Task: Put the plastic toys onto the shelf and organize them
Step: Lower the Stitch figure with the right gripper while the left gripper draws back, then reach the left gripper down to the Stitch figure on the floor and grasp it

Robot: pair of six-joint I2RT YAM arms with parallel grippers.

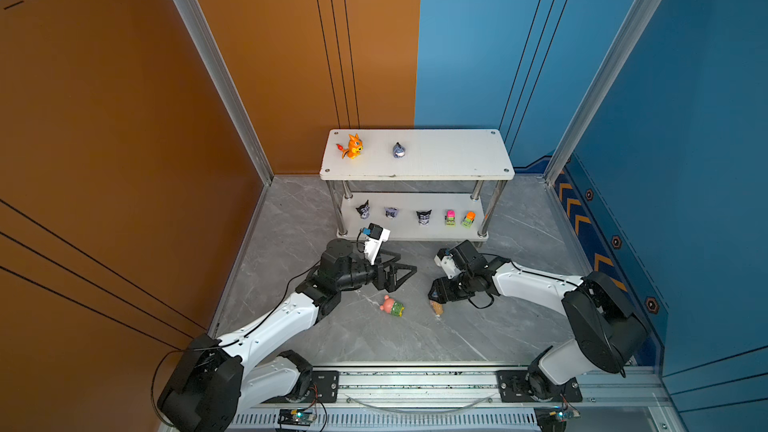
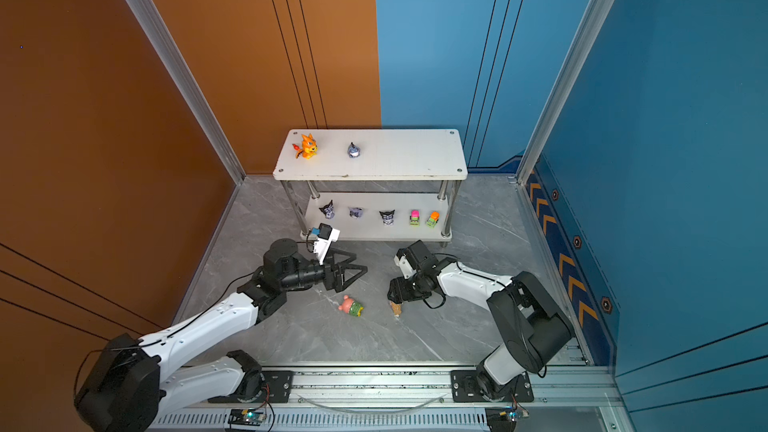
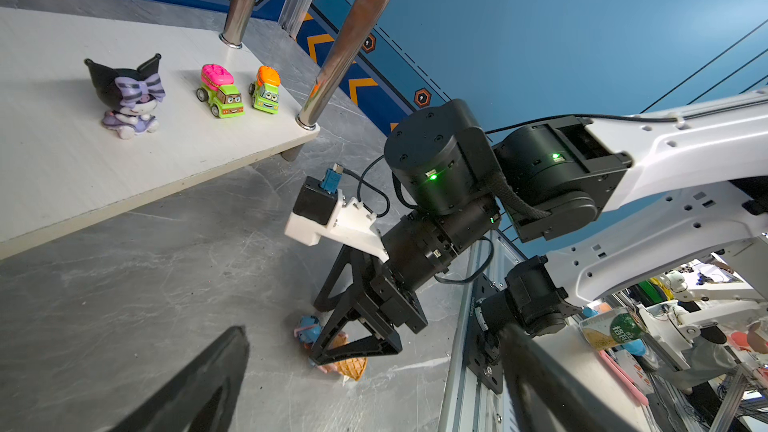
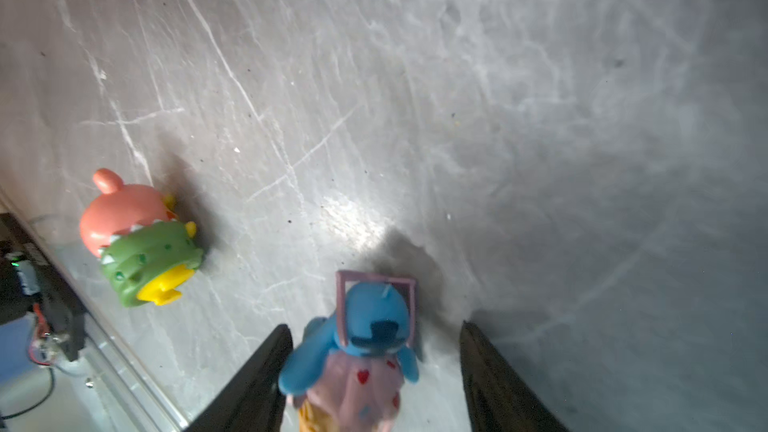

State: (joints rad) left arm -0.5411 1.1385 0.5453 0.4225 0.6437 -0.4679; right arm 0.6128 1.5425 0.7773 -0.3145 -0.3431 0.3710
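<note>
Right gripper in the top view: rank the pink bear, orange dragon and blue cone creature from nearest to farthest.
1. Blue cone creature, right under the right gripper.
2. Pink bear, on the floor nearby.
3. Orange dragon, on the shelf's top board.

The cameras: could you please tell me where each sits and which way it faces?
Top views: high over the rail, looking down on shelf, left arm and right arm.
Left wrist: on the left arm, facing the right arm's fingers around the blue toy; own fingers at the edges.
Right wrist: on the right arm, looking down at the blue toy between its open fingers; bear beside.
Shared: both wrists see the blue toy.
</note>
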